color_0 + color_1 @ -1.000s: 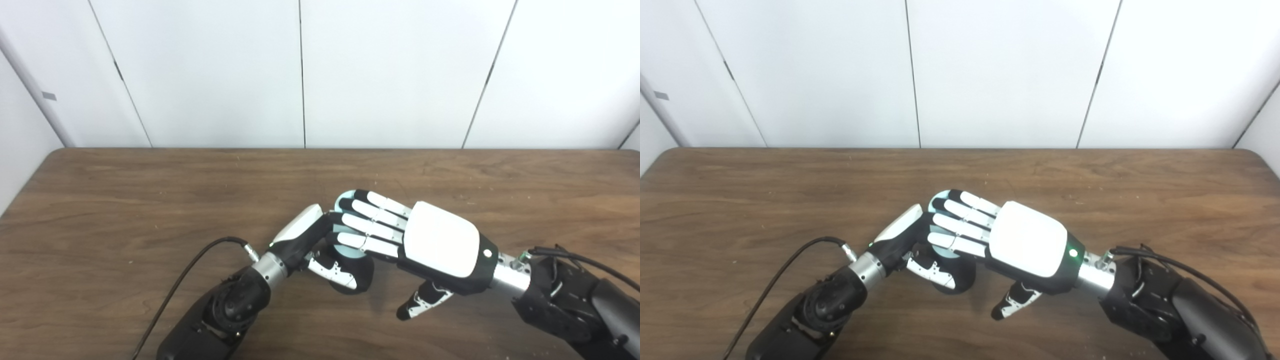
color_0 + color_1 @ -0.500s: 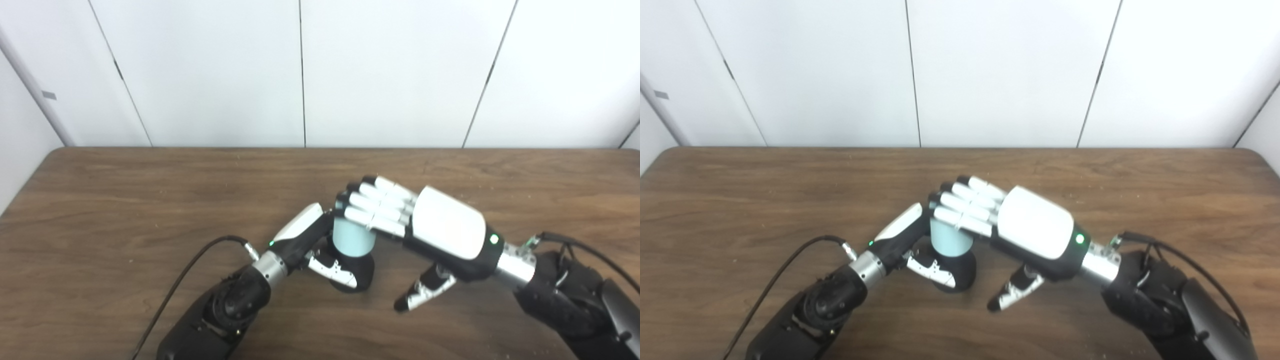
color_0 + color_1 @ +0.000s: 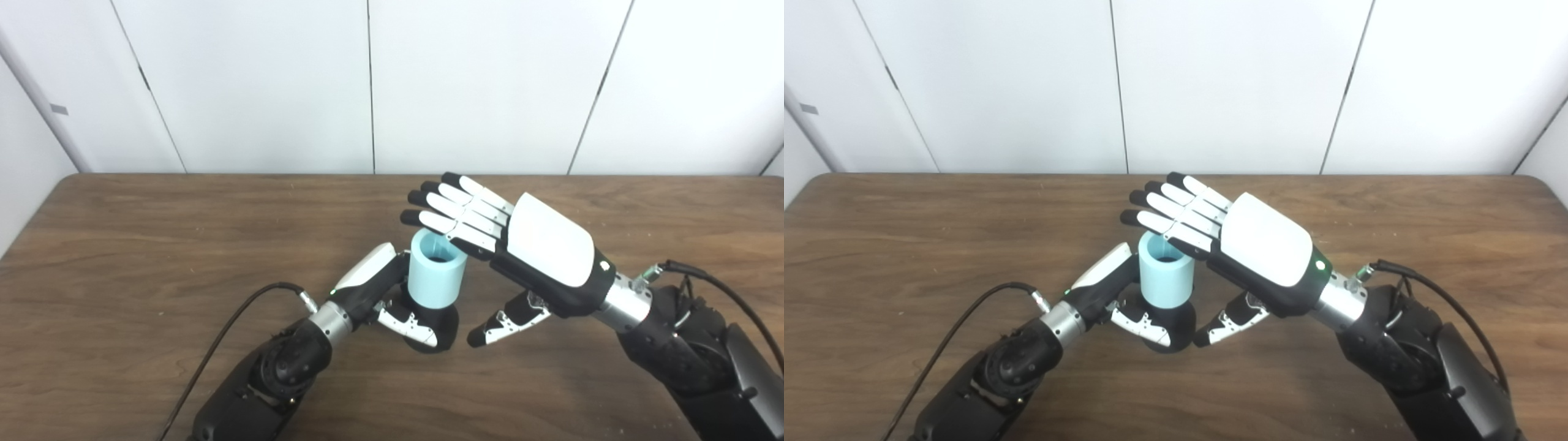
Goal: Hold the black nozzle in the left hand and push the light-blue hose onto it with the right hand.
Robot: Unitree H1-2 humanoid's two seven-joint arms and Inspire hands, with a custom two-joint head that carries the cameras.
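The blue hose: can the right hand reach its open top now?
Probably yes. The right hand is open, its fingers just over the blue hose, nothing between. The left hand holds only the black nozzle below.

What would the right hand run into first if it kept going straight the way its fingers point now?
Probably nothing: the right hand is open, raised, fingers aimed up-left past the light-blue hose, so only bare table lies ahead. Depth is hard to judge.

The black nozzle [image 3: 442, 324] is mostly hidden (hose [image 3: 433, 277] and left robot hand [image 3: 383, 294] cover it).
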